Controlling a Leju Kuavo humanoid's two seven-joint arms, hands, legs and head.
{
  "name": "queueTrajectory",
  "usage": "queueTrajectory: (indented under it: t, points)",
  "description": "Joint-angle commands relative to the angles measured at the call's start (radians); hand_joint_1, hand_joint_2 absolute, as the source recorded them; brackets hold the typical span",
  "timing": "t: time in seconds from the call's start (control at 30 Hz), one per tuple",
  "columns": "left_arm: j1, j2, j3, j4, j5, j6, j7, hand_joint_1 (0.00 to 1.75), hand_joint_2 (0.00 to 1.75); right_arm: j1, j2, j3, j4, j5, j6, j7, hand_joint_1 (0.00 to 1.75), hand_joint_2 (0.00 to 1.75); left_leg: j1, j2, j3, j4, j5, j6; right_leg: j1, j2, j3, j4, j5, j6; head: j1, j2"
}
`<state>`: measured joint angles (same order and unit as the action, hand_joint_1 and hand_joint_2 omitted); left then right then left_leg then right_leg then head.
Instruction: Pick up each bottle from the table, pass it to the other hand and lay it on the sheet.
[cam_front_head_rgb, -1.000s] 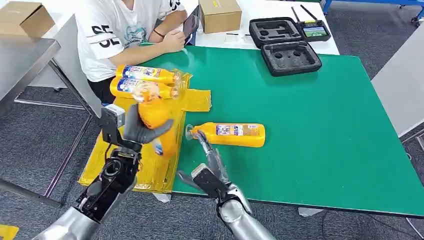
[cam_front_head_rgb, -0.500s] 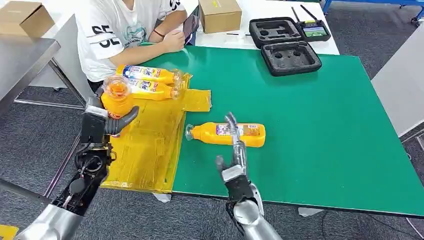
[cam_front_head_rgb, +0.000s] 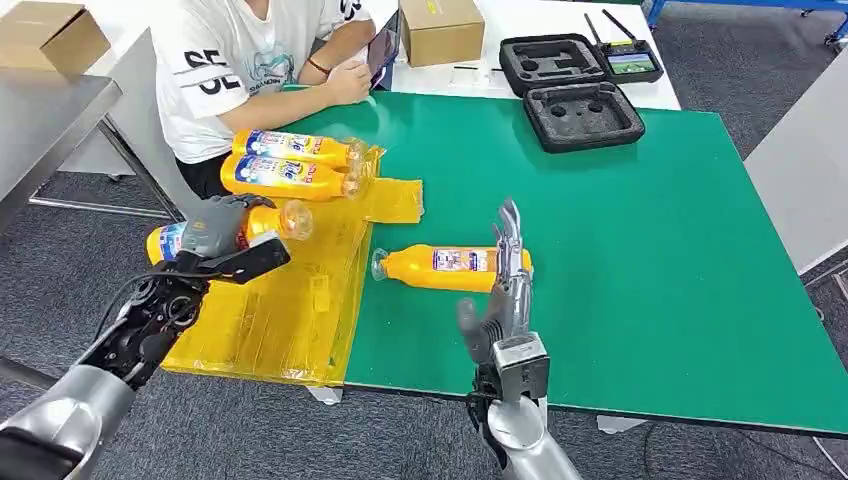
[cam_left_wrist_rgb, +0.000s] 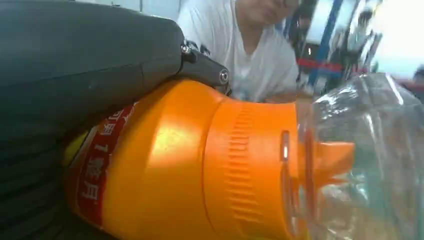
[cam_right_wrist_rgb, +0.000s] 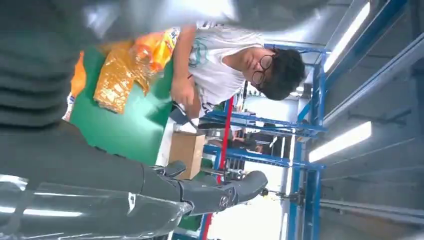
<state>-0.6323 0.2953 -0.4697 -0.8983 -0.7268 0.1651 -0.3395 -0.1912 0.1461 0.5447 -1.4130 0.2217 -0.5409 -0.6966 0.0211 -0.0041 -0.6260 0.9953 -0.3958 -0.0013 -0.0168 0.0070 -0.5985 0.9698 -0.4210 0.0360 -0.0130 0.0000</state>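
A green table (cam_front_head_rgb: 620, 250) carries a yellow sheet (cam_front_head_rgb: 290, 300) at its left edge, one orange bottle (cam_front_head_rgb: 455, 268) lying mid-table, a black foam case (cam_front_head_rgb: 583, 115) far back.

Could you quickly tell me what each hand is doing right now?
Left hand: holding an orange bottle over the yellow sheet.
Right hand: open, holding nothing.

Two silver arms rise from the lower frame, black cables along the left forearm; the left hand (cam_front_head_rgb: 215, 235) is grey-shelled, the right hand (cam_front_head_rgb: 503, 300) grey and silver-fingered above a boxy wrist.
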Motion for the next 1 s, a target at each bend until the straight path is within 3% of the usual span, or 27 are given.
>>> queueTrajectory:
  t: [0.03, 0.33, 0.6, 0.97, 1.0]
  points:
    - [-0.181, -0.097, -0.157, 0.300, -0.066, -0.078, 0.023, 1.75, 1.75, -0.121, -0.014, 0.038, 0.086, 0.041, 0.039, 0.000, 0.00, 1.75, 0.000, -0.002, 0.002, 0.000, -0.001, 0.001, 0.001, -0.003, 0.003, 0.000, -0.001, -0.001, 0.000, 0.000]
    - [-0.169, -0.126, -0.146, 0.320, -0.052, -0.142, 0.020, 1.75, 1.75, -0.140, -0.021, 0.071, 0.121, 0.046, 0.051, 0.010, 0.00, 1.75, 0.001, -0.001, 0.005, 0.000, -0.002, 0.001, 0.001, -0.002, 0.006, 0.000, -0.002, -0.001, 0.000, 0.000]
    - [-0.187, -0.113, -0.186, 0.395, -0.064, -0.170, 0.026, 1.75, 1.75, -0.167, -0.009, 0.088, 0.188, 0.039, 0.084, 0.019, 0.00, 1.75, 0.000, 0.001, 0.005, 0.001, -0.002, 0.001, 0.001, 0.000, 0.005, 0.000, -0.001, -0.001, 0.000, 0.000]
    - [-0.174, -0.127, -0.206, 0.437, -0.006, -0.289, 0.005, 1.75, 1.75, -0.197, -0.003, 0.098, 0.249, 0.008, 0.123, 0.016, 0.00, 1.75, 0.000, 0.000, 0.007, 0.000, -0.003, 0.001, 0.001, 0.000, 0.008, -0.001, -0.003, -0.002, 0.000, 0.000]
    - [-0.174, -0.134, -0.177, 0.455, 0.045, -0.368, -0.014, 1.75, 1.75, -0.197, -0.002, 0.098, 0.252, 0.006, 0.125, 0.016, 0.00, 1.75, 0.000, 0.001, 0.005, -0.001, -0.002, 0.001, 0.000, 0.000, 0.006, -0.001, -0.001, -0.001, 0.000, 0.000]
